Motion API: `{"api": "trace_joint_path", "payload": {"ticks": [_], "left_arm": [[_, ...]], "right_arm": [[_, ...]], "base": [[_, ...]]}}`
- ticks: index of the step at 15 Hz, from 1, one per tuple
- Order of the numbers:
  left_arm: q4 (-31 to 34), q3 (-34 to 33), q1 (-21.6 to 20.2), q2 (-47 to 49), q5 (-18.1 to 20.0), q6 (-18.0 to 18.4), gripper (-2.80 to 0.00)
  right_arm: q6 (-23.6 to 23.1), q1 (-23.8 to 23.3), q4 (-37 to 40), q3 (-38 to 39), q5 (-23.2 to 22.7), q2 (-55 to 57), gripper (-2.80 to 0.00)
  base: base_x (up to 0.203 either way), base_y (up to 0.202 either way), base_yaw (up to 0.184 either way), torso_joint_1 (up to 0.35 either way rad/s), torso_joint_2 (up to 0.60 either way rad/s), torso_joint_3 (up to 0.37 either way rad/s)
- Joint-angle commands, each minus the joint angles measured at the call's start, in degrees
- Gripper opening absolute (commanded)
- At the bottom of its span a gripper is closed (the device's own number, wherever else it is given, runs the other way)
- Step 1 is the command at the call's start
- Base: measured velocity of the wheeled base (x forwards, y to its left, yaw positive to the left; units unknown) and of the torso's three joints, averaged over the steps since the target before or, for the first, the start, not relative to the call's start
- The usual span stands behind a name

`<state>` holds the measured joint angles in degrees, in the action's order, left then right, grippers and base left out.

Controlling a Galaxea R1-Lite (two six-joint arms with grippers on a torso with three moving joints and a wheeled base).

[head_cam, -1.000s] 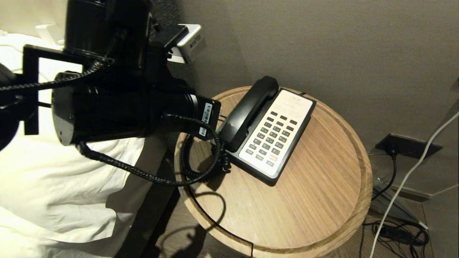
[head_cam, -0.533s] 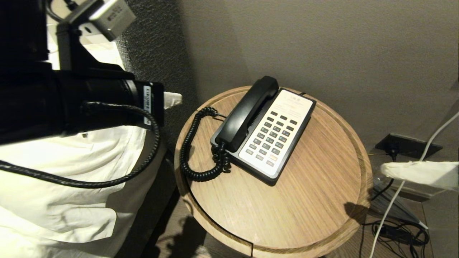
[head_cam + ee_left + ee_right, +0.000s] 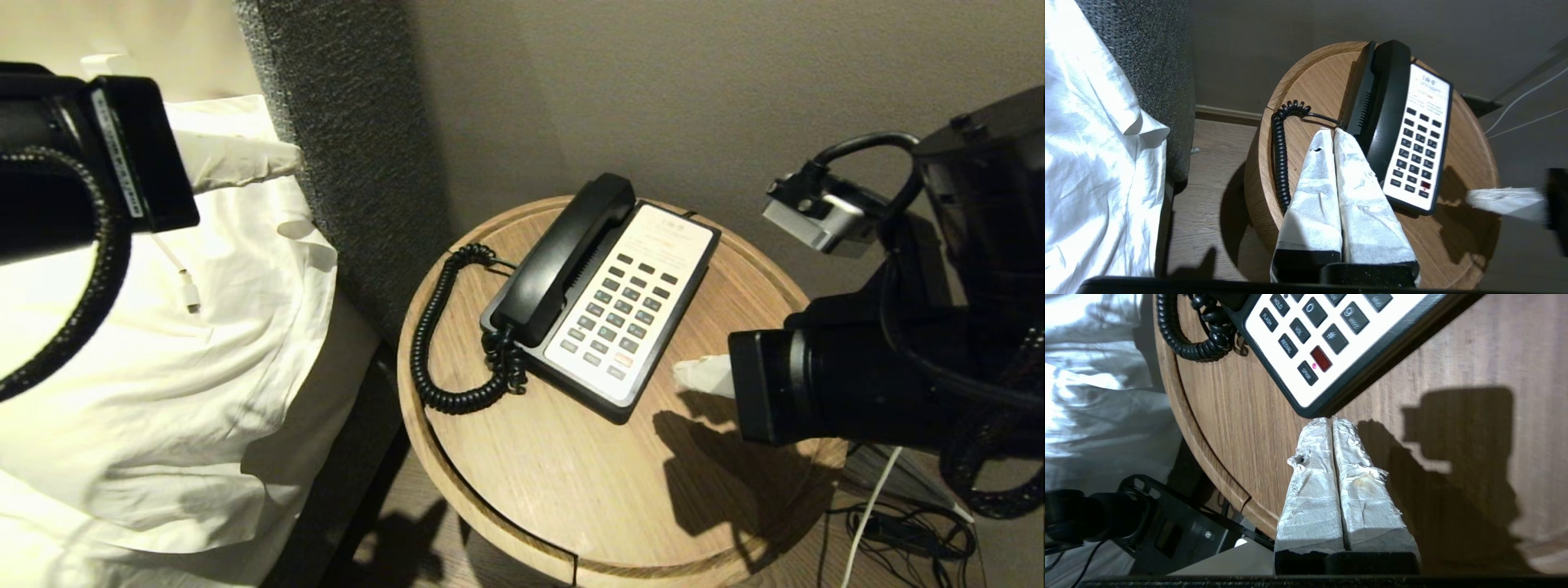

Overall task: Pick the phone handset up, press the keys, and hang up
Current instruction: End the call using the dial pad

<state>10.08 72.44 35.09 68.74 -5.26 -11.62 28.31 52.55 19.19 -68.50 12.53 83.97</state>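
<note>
With the phone handset point(image 3: 563, 260) cradled on its base on the round surface point(image 3: 735, 457), we hung our right gripper point(image 3: 694, 374), jaws closed and empty, near the keys point(image 3: 620, 314), our left gripper point(image 3: 277, 159) likewise closed over the bed; pressing the keys apparently came next.

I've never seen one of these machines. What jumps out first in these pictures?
A black hotel-style phone sits on a round wooden table by a bed, its handset resting in the cradle beside the keys, coiled cord looping off to the side. The right gripper, its fingers wrapped in white and pressed together, hovers near the phone's front corner. The left gripper, also shut, hangs over the white bedding.
</note>
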Motion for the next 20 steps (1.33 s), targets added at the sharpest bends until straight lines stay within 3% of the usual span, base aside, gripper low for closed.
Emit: {"api": "trace_joint_path", "payload": {"ticks": [1,20], "left_arm": [[0.2,0.1,-0.5,-1.9,0.4,-0.2,-2.80],[-0.1,-1.8,-0.6,-3.1,0.6,-0.3,-2.80]], "right_arm": [[0.1,0.2,-1.3,-1.6,0.2,3.7,-2.80],[-1.8,-0.4,-1.5,-6.1,0.9,9.7,-2.80]], "base": [[0.000,0.000,0.000,0.000,0.00,0.000],[0.000,0.000,0.000,0.000,0.00,0.000]]}}
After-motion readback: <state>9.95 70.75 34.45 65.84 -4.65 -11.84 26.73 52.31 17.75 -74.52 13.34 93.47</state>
